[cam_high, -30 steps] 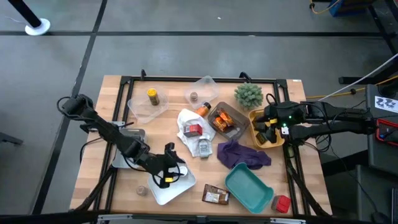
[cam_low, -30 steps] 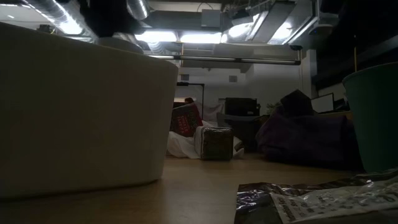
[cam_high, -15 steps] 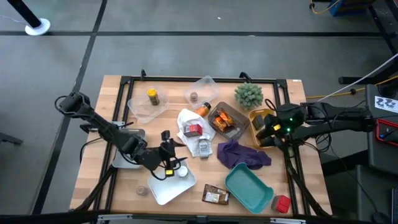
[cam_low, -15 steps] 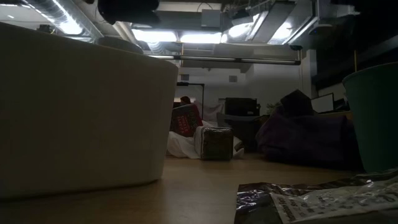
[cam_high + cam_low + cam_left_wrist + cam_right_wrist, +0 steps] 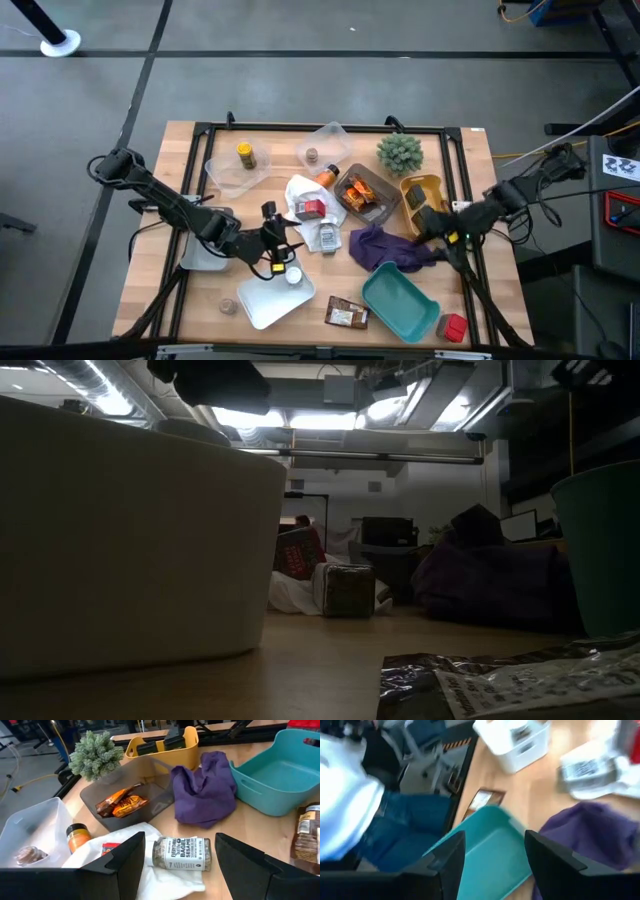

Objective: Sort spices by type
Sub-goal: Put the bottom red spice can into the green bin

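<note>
**My two grippers over the spice table, both empty.**

My left gripper (image 5: 272, 240) hangs with jaws part open and holding nothing, just beside the white cloth (image 5: 300, 205); on that cloth lie the bagel-seasoning jar (image 5: 181, 853) and a small red box (image 5: 312, 208). Beyond the cloth, orange packets (image 5: 120, 802) lie in the grey tray (image 5: 150, 782). My right gripper (image 5: 432, 228) has jaws parted and empty, across the purple cloth (image 5: 388, 247) from the white cloth.
</note>
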You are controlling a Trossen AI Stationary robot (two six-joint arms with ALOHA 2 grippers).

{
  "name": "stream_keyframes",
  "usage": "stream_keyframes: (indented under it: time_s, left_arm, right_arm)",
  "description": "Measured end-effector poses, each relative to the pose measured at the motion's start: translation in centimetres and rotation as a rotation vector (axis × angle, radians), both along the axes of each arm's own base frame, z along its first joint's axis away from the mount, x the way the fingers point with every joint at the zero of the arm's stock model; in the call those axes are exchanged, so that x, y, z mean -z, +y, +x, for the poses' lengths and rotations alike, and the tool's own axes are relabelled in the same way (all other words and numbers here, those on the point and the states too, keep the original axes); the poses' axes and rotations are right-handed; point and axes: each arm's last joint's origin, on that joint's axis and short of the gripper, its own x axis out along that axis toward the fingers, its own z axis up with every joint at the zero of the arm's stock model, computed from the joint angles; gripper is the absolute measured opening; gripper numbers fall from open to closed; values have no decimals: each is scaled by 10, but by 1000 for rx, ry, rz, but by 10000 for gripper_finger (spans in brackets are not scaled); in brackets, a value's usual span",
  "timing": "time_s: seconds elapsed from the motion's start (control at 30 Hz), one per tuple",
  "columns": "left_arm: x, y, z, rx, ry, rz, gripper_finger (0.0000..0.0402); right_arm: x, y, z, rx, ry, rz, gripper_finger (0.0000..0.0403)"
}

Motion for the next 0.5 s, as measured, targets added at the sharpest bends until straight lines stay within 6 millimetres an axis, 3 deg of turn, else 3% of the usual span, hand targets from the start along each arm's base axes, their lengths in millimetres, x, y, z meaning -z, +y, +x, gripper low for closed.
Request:
stream_keyframes:
  time_s: [0.23,0.5]
  left_arm:
    - [0,0,0,11,13,27,224]
    - [1,0,0,12,14,27,224]
  right_arm:
    - [15,41,1,-106,108,-25,204]
    - [2,79,0,29,345,82,204]
